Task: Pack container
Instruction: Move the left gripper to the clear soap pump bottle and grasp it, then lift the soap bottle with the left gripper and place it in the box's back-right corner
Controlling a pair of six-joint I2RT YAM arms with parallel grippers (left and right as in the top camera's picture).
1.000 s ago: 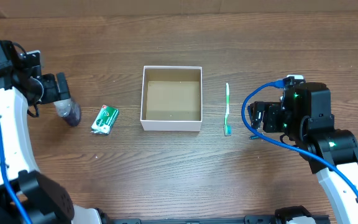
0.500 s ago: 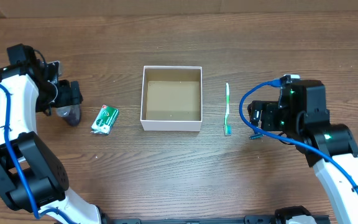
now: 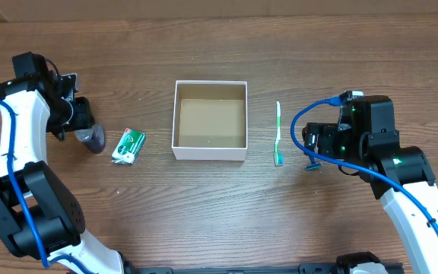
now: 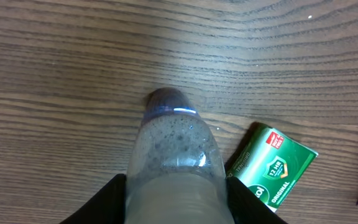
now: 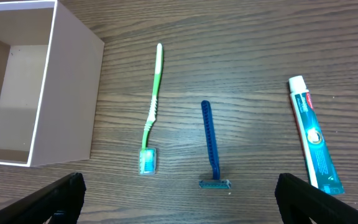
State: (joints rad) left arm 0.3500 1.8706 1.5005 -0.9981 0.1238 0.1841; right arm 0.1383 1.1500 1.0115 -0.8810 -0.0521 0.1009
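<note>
**Left jaws grip a bottle; container sits open at mid-counter**

Seen from overhead, the container (image 3: pixel 210 153) stands at the centre of the wooden counter (image 3: pixel 204 221). It is square and white-walled, and its brown floor is bare. In the right wrist view one of its white walls (image 5: pixel 61 93) fills the upper left corner.

At 9 o'clock from the container, just beside it but not touching, lies a green packet (image 3: pixel 128 146). Further out at 9 o'clock are the left jaws, closed on a bottle (image 3: pixel 91 139). In the left wrist view the bottle (image 4: pixel 176 162) is clear and speckled with a dark base. It sits pinched between the two dark fingers (image 4: pixel 107 202), base end pointing away from the camera toward the counter. Whether the base touches the wood, I cannot tell. The packet (image 4: pixel 272 168) lies at 3 o'clock from the bottle, close but apart.

At 3 o'clock from the container lies a green toothbrush (image 3: pixel 278 133), parallel to the right wall. In the right wrist view the toothbrush (image 5: pixel 152 112) has its bristle head at 6 o'clock. A blue razor (image 5: pixel 211 143) lies at 3 o'clock from it, and a toothpaste tube (image 5: pixel 312 134) further out at 3 o'clock, all three apart. The right jaws stand wide and hold nothing, hovering over the razor.
</note>
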